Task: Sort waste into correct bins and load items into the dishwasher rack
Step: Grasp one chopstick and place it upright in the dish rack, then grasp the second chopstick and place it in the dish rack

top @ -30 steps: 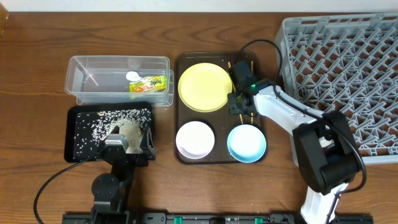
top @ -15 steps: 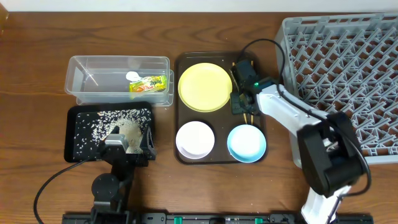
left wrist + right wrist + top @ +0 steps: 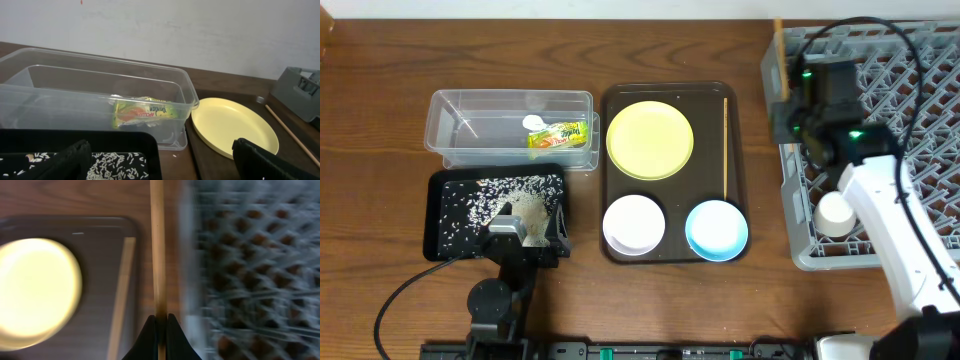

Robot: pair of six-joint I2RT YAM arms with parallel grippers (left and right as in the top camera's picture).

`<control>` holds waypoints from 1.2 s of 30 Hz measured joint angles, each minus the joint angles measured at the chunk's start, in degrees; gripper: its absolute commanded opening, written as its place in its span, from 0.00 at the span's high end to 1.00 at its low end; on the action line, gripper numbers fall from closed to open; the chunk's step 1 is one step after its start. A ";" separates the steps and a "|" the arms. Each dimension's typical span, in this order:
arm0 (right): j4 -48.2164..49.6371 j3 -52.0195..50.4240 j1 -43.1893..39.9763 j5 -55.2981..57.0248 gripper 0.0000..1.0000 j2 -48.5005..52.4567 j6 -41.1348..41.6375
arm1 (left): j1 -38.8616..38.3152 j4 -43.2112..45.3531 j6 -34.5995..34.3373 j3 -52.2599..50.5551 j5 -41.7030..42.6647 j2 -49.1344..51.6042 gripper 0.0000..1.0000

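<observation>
Your right jaws pinch one chopstick (image 3: 157, 250) beside the blurred rack (image 3: 240, 255); your left jaws stand spread. Print on the wrapper (image 3: 145, 111) is unreadable.

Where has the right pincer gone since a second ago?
Yes, it moved: the right pincer went right and upward in the overhead view, from beside the yellow plate to the rack's left edge, holding a chopstick.

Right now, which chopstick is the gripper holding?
The chopstick at the grey rack's edge, in the right gripper; the other chopstick lies on the brown tray.
</observation>
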 measured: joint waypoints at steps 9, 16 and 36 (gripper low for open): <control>1.90 0.00 -5.38 0.15 0.80 8.39 -8.15 | 0.02 0.00 0.00 0.00 0.00 0.00 0.08; 1.64 -0.02 -4.35 -0.35 0.55 9.07 -10.45 | 0.02 0.00 0.00 0.00 0.00 0.00 0.08; 0.63 -1.86 15.58 3.58 0.65 16.26 15.54 | 0.02 0.00 0.00 0.00 0.00 0.00 0.08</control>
